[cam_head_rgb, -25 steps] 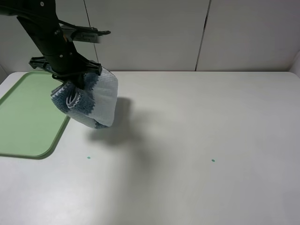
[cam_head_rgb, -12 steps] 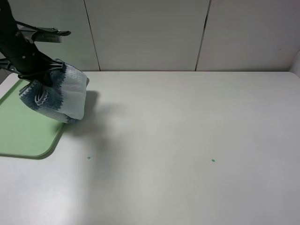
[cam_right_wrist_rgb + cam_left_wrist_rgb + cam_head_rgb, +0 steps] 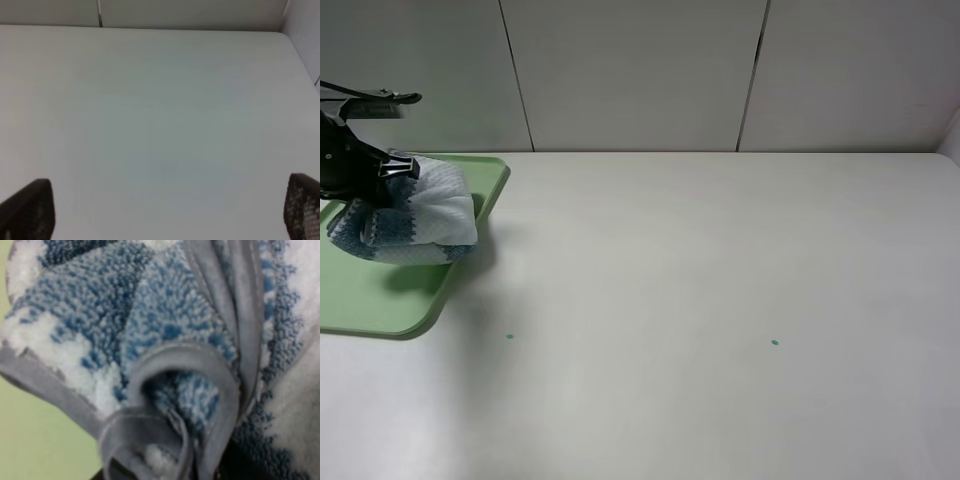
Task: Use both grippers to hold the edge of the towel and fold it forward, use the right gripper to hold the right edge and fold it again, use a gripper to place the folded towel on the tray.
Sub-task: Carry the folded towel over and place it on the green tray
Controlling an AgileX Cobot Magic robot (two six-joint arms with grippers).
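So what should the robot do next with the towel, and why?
Probably lower it a little, then let go. The left hand holds the folded towel bunched over the green tray, and it seems to hang above its shadow, so a drop from here might undo the folds.

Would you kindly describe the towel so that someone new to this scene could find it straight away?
Look to the far left of the white table, where a light-green tray lies. Bunched over it, held by the left gripper, is the towel: fluffy cloth in white and blue-grey stripes, the only fabric here.
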